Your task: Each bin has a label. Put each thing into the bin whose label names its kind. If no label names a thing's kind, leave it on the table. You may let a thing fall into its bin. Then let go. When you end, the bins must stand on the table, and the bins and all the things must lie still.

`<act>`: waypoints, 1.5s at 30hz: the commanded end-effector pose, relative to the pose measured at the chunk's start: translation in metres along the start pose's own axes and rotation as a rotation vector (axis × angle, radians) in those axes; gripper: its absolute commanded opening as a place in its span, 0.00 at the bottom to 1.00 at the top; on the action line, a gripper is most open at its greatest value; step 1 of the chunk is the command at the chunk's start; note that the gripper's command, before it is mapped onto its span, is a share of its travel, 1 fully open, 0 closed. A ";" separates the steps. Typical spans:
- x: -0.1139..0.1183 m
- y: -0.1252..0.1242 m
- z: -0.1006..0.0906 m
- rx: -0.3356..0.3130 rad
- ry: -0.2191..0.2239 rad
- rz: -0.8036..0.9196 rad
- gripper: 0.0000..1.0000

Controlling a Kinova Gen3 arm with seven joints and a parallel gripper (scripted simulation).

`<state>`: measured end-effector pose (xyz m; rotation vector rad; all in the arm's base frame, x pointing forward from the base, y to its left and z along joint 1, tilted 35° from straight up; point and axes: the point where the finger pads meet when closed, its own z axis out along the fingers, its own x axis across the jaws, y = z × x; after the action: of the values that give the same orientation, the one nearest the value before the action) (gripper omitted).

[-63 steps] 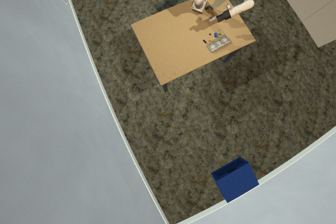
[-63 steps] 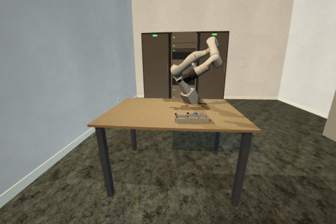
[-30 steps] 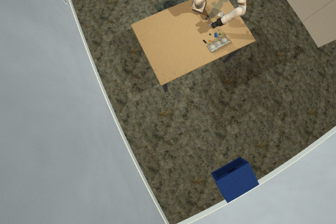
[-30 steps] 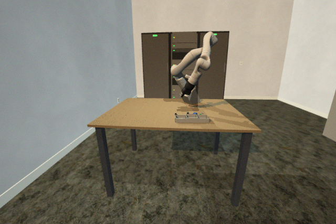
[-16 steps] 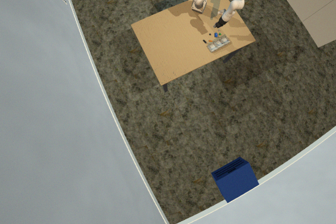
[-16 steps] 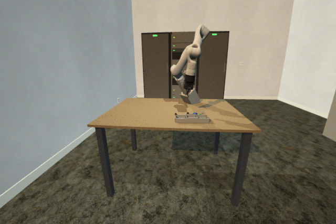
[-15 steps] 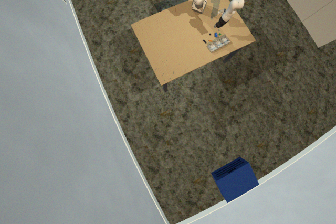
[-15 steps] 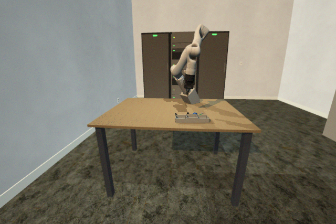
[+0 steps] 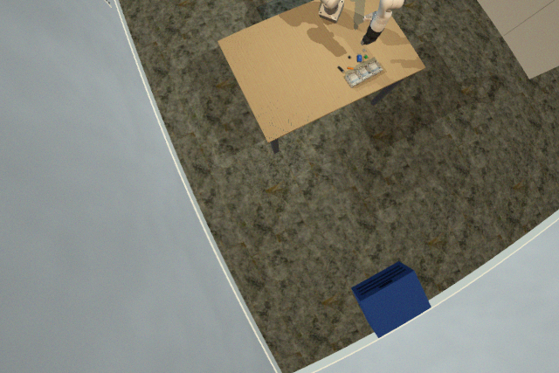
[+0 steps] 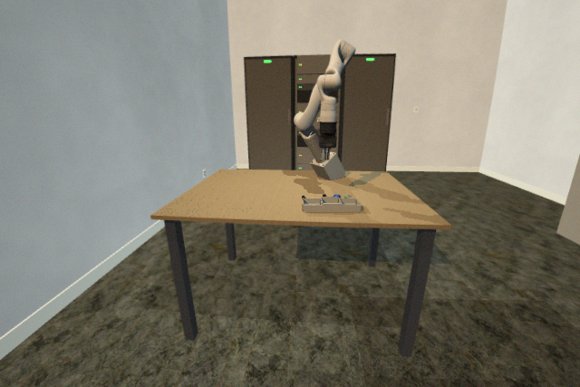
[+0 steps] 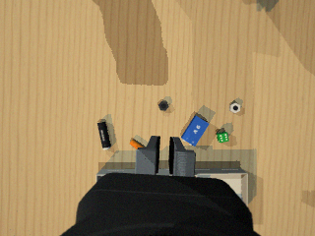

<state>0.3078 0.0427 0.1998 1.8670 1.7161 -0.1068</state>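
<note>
My gripper (image 11: 164,148) (image 9: 364,42) (image 10: 324,154) hangs high above the table (image 9: 279,84) (image 10: 243,195), with its fingers nearly together and nothing between them. Below it in the wrist view lie a black cylinder (image 11: 103,134) (image 9: 340,69), a small orange piece (image 11: 134,144) (image 9: 350,68), a dark nut (image 11: 162,104) (image 9: 349,58), a blue block (image 11: 196,130) (image 9: 359,58), a green die (image 11: 222,136) (image 9: 365,56) and a silver nut (image 11: 235,106). A row of three joined grey bins (image 9: 353,82) (image 10: 332,208) (image 11: 242,180) stands just beside them, mostly hidden under my wrist in the wrist view. I cannot read the labels.
The arm's base (image 9: 331,11) (image 10: 330,168) stands at the table's far edge. Dark cabinets (image 10: 269,115) stand behind the table. A blue crate (image 9: 390,299) stands on the floor far from the table.
</note>
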 end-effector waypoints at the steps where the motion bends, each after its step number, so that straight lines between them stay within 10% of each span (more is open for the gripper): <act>1: 0.001 0.000 -0.001 -0.002 0.001 -0.001 0.31; 30: -0.071 0.126 0.132 -0.001 0.002 1.199 0.31; 45: -0.071 0.126 0.132 0.000 0.002 1.849 0.31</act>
<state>0.4579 -0.0797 0.1698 2.6227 -0.4157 0.5894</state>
